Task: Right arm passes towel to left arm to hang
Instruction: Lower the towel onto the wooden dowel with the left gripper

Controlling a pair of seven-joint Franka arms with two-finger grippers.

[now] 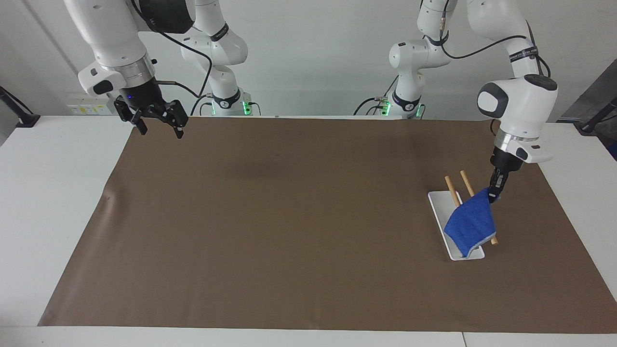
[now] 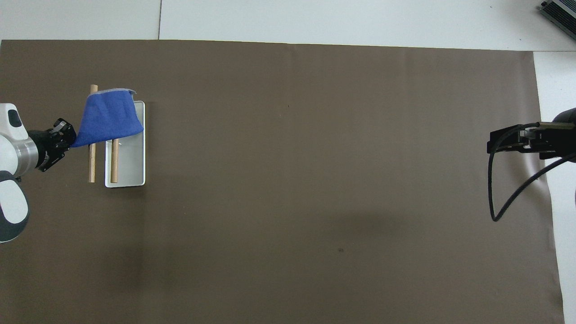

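The blue towel (image 1: 470, 224) is draped over the two wooden rods (image 1: 454, 189) of a small rack with a white base (image 1: 436, 202), at the left arm's end of the table. It covers the rods' ends that lie farther from the robots. My left gripper (image 1: 493, 194) is shut on the towel's corner beside the rods, well above the mat. In the overhead view the left gripper (image 2: 68, 138) pinches the towel (image 2: 110, 119) at its corner. My right gripper (image 1: 160, 128) is open and empty, up in the air over the mat's edge at the right arm's end, where it waits; it also shows in the overhead view (image 2: 494, 145).
A brown mat (image 1: 289, 217) covers most of the white table. The rack's base (image 2: 130, 168) and the rods' bare ends (image 2: 92, 166) show in the overhead view. The right arm's black cable (image 2: 499, 198) loops off its wrist.
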